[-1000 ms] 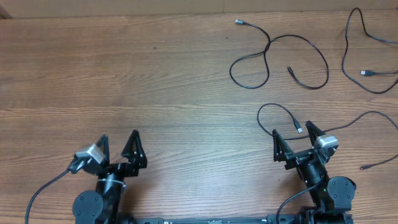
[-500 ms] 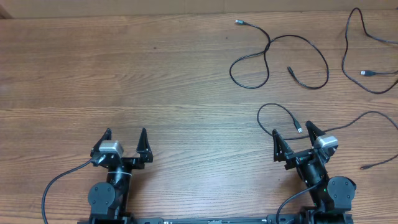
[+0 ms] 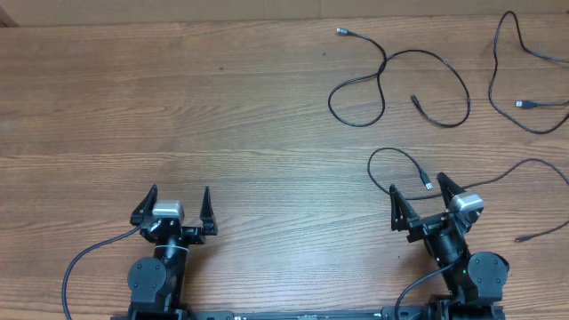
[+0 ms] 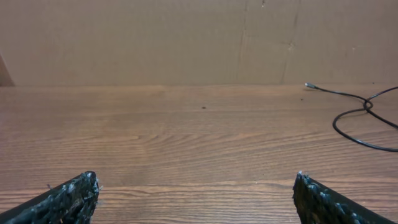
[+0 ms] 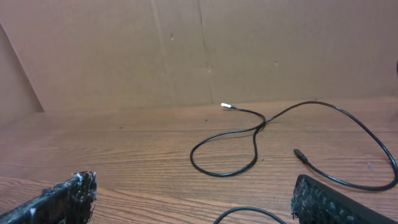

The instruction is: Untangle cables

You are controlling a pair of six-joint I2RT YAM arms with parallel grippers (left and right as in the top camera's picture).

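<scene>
Gaping wide, the left fingers and right fingers hold nothing, with the cables loose on the table.

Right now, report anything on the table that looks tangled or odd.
Only the middle cable: it crosses itself in a loop, toward the far side. The other cables lie apart from it.

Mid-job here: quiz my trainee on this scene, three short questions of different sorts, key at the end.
1. True or false: the left gripper holds something.
2. The self-crossing looped cable lies on which arm's side? A) left B) right
3. Fill in: the right gripper has its jaws ___.
Key: 1 false; 2 B; 3 open.
</scene>
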